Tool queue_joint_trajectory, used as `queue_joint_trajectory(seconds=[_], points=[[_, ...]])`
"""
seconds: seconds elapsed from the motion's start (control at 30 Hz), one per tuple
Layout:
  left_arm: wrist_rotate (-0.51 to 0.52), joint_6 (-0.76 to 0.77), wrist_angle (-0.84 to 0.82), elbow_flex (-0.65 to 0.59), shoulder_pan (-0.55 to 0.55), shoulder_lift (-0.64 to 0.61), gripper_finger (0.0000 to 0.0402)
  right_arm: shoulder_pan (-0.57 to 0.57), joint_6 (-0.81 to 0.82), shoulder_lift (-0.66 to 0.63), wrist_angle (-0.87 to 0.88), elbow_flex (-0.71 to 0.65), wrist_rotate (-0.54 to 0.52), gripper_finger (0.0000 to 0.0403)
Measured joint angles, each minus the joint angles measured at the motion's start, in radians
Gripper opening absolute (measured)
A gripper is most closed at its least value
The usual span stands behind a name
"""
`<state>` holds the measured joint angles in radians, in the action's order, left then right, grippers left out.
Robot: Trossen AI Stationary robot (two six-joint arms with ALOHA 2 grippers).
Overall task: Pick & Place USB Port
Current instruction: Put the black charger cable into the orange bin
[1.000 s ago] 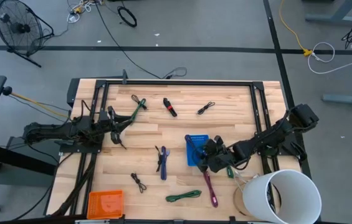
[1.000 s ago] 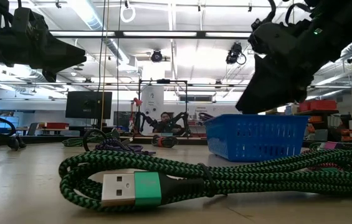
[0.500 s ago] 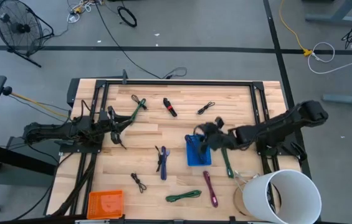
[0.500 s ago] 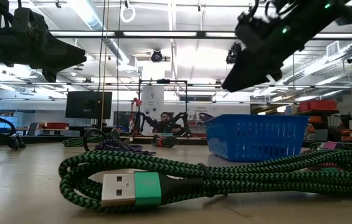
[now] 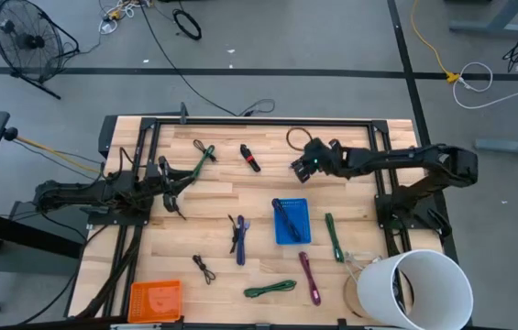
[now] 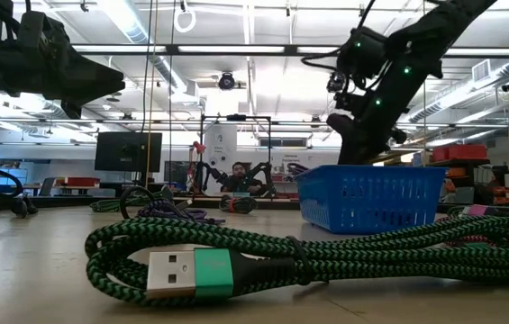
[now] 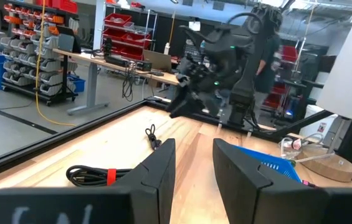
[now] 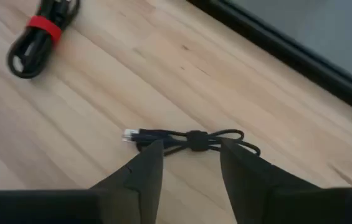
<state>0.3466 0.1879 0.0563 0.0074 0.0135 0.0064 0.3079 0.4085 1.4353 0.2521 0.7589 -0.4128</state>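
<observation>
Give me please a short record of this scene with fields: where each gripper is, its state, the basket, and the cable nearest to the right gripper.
right gripper: open, empty, above the small black cable near the table's far edge
left gripper: open, empty, waiting at the table's left side
blue basket: mid-table, one cable inside
black cable with red band: lies apart from the small one

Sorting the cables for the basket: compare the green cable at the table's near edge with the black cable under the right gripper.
The green cable has a thick braided sheath and lies at the near edge, far from either arm. The black cable is thin and plain, cinched at its middle, lying near the far edge directly below the right gripper, whose jaws stand open. Both are bundled and rest on the wooden table, outside the blue basket.
</observation>
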Motion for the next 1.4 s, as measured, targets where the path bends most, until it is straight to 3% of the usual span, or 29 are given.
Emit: queue_joint_trajectory(seconds=[0.43,0.7,0.87,1.07,1.4], points=[[0.0,0.003,0.0,0.0,0.0,0.0,0.0112,0.067,-0.046,0.057,-0.116,0.0,0.07,0.025],[-0.002,0.003,0.0,0.0,0.0,0.0,0.0112,0.067,-0.024,0.134,-0.171,0.0,0.132,0.024],[-0.003,0.001,0.0,0.0,0.0,0.0,0.0112,0.058,-0.223,0.147,-0.187,0.0,0.249,0.0228],[-0.002,0.0,0.0,0.0,0.0,0.0,0.0112,0.033,-0.507,0.15,-0.194,0.0,0.164,0.0217],[-0.003,0.0,0.0,0.0,0.0,0.0,0.0112,0.035,-0.559,0.151,-0.18,0.0,0.167,0.0214]])
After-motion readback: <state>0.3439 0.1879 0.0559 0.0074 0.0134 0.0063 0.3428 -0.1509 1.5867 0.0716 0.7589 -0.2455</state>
